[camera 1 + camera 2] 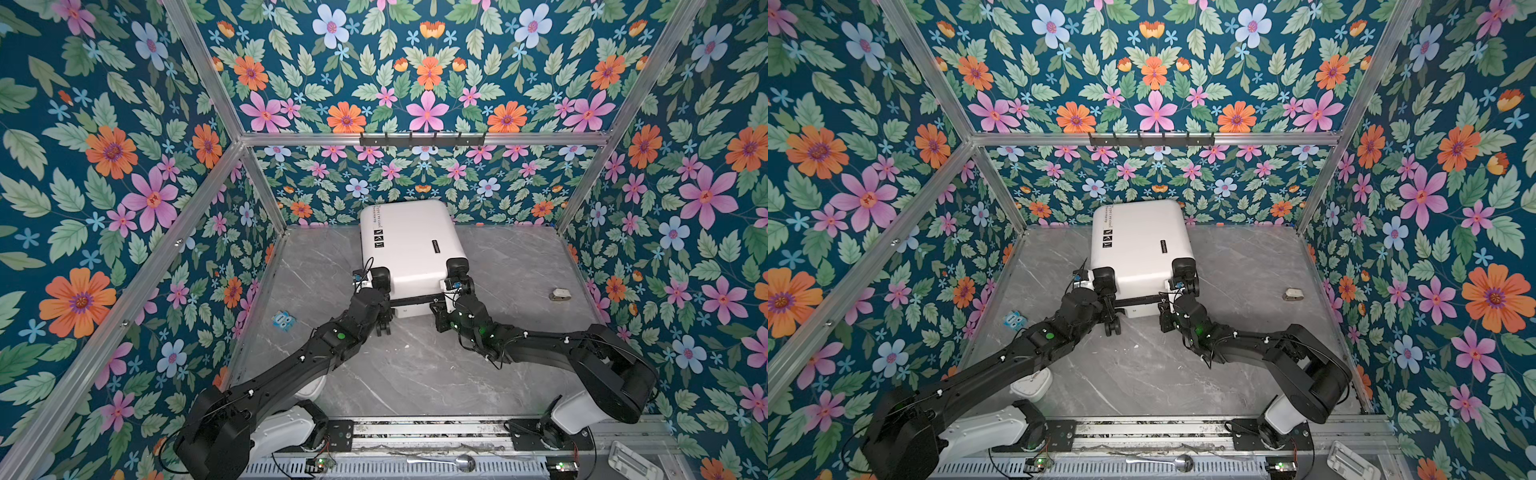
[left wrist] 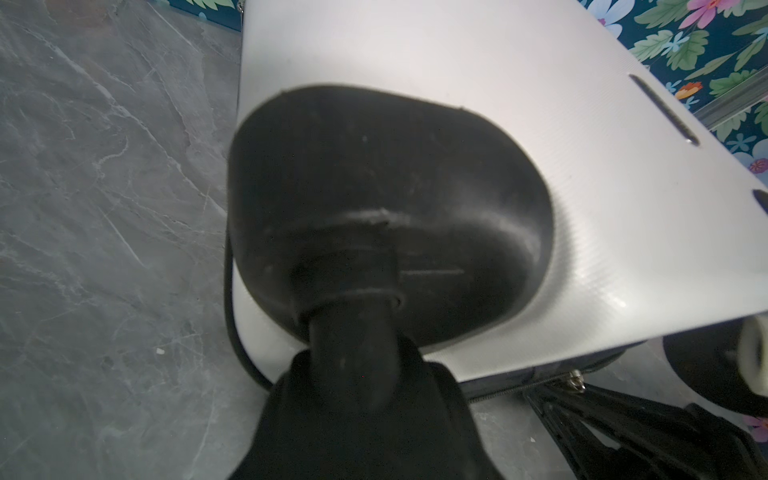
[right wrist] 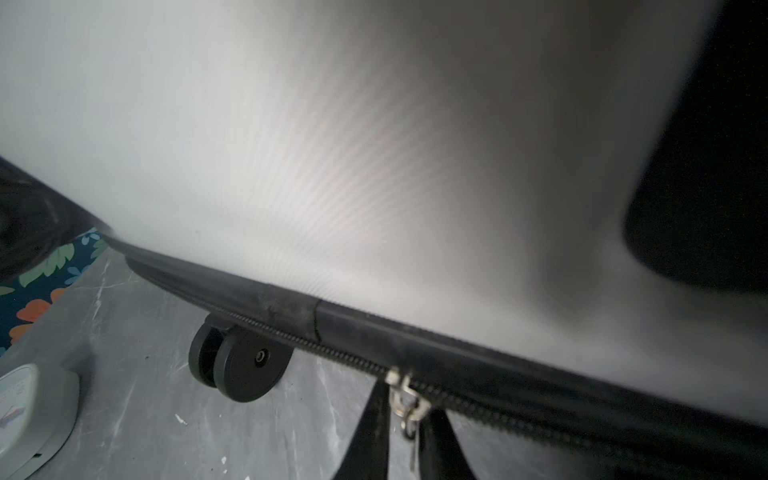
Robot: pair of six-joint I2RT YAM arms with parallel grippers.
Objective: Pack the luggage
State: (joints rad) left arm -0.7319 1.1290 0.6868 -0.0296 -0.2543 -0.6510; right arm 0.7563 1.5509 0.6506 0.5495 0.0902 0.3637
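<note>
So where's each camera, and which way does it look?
Top views: high over the near edge, looking down at table, luggage, both arms.
Left wrist: on the left arm, facing the luggage corner; left gripper clamps a wheel.
Right wrist: on the right arm, facing the zipper band; right gripper pinches the zipper pull.
Shared: both wrist views show the zipper pull.

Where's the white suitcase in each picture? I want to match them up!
In a top view: the white suitcase lies mid-picture, near the back wall.
In a top view: the same, slightly further left.
Left wrist view: its shell fills much of the picture, behind a black wheel housing.
Right wrist view: its shell fills most of the picture, with the zipper pull at its edge.
Shared landmark: the grey marble table beneath it.
</note>
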